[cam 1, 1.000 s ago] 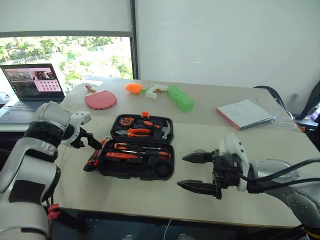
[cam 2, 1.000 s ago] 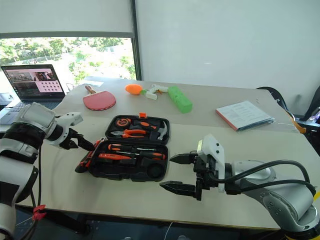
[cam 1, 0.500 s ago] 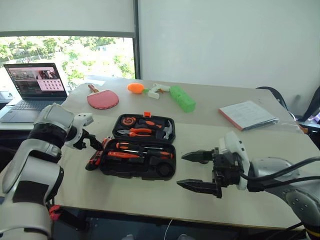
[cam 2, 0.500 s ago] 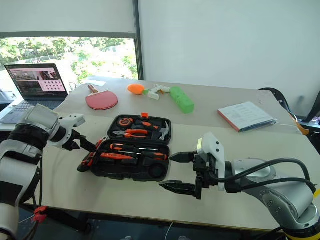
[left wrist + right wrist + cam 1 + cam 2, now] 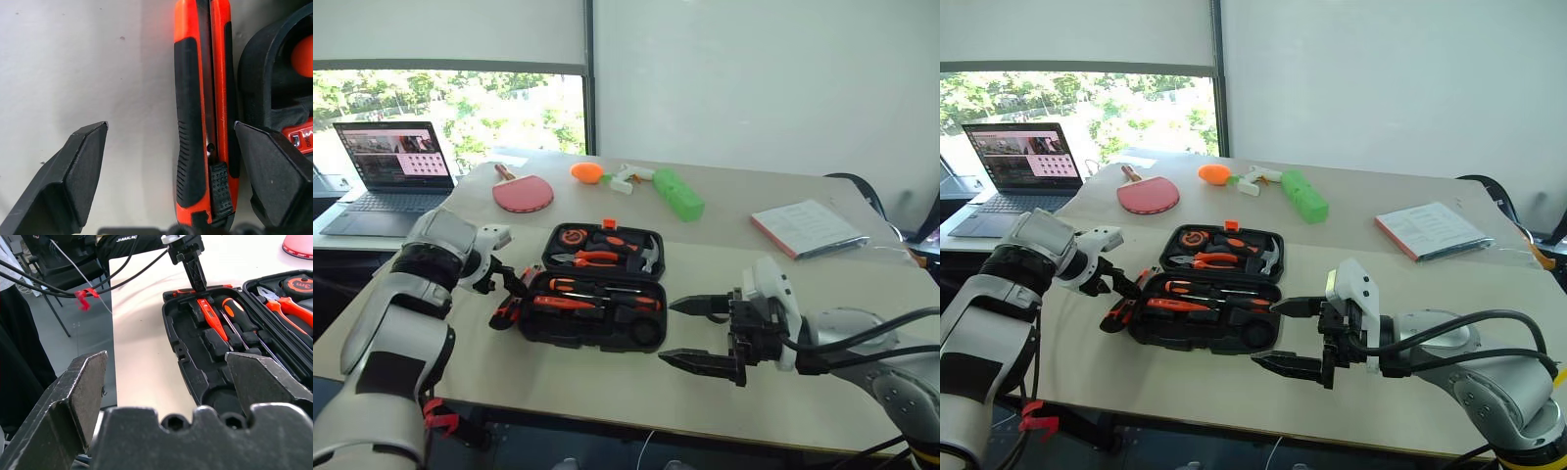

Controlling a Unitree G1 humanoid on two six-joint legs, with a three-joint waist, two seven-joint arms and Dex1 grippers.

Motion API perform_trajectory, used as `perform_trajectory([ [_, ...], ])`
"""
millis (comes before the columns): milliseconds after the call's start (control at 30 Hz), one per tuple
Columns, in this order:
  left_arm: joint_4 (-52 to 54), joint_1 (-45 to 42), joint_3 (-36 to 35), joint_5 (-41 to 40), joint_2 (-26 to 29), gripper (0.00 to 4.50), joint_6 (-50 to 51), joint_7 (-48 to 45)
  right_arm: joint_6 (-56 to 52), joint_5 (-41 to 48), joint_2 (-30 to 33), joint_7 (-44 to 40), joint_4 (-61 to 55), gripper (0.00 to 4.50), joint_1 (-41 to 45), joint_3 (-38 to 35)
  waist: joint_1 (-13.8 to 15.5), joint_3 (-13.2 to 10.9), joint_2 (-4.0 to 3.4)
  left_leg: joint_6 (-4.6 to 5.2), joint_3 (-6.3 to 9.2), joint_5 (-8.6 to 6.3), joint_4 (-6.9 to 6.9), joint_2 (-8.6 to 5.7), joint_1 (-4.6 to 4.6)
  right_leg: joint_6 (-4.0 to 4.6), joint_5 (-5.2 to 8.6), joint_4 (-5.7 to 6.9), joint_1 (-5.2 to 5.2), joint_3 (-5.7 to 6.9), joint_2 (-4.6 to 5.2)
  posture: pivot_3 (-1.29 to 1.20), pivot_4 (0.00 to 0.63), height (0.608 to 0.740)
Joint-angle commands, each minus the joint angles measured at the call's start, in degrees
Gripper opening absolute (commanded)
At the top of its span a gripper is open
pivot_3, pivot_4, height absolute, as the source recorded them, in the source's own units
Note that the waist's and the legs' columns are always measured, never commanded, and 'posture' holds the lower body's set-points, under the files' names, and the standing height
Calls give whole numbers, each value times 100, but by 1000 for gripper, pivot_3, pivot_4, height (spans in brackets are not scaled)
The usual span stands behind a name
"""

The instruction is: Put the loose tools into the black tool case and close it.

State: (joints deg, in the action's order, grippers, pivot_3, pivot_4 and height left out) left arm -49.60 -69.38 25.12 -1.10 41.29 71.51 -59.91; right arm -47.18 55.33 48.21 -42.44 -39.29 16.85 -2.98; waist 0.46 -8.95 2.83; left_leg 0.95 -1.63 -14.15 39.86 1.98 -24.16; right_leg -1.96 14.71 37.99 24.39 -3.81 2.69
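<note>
The black tool case (image 5: pixel 570 333) lies open near the middle of the table. Screwdrivers (image 5: pixel 570 303) sit in its front half, pliers and a hammer in its lid. A black-and-orange utility knife (image 5: pixel 203 122) lies on the table against the case's left side. My left gripper (image 5: pixel 514 284) points down over the knife, open; the knife lies between its fingers, close to one finger (image 5: pixel 274 171) and untouched. My right gripper (image 5: pixel 669 333) hovers to the right of the case, open and empty, pointing left at it.
At the back of the table lie a red paddle (image 5: pixel 523 193), an orange toy (image 5: pixel 579 172) and a green toy (image 5: pixel 678 193). A laptop (image 5: pixel 391 162) stands at the far left, a notebook (image 5: pixel 808 227) at the right. The table's front edge runs below the case.
The camera has shifted, sliding the whole scene rightward. My left gripper has eased slightly toward the case and down over the knife. The right gripper has stayed still.
</note>
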Motion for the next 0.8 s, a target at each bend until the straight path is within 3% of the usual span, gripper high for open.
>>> perform_trajectory([
  [33, -36, -137, -76, -31, -170, 4449, 3, -83, 10, 122, -27, 54, -150, 4500, -41, -142, 13, 0, 0, 0, 0, 0, 1, -1, 0, -1, 0, 0, 0, 0, 1, 0, 150, 740],
  [367, -260, 41, -46, 196, -161, 4449, -366, -36, 2, 156, -31, 106, -159, 4500, -46, -156, 18, 0, -1, 0, 3, 0, 1, -2, 1, -2, 0, 1, -2, 0, 1, 0, 150, 740],
  [633, -371, 49, -117, 224, -464, 4449, -228, 13, 8, 184, -44, 127, -117, 4500, 23, -117, 20, 13, -23, 0, 3, 0, 2, -5, 26, -2, 0, 6, -24, -2, 1, 0, 150, 740],
  [767, -273, 164, 35, 288, -522, 3032, -79, -162, 15, 203, -72, 155, -128, 4500, 77, -89, 19, 16, -28, 0, 2, 0, 1, -5, 26, -3, 0, 5, -24, -3, 0, 0, 150, 740],
  [800, -250, 191, 73, 307, -520, 2854, -73, -190, 15, 202, -78, 159, -130, 4500, 83, -85, 19, 18, -31, 0, 2, 0, 0, -5, 26, -3, 1, 5, -24, -3, 0, 0, 150, 740],
])
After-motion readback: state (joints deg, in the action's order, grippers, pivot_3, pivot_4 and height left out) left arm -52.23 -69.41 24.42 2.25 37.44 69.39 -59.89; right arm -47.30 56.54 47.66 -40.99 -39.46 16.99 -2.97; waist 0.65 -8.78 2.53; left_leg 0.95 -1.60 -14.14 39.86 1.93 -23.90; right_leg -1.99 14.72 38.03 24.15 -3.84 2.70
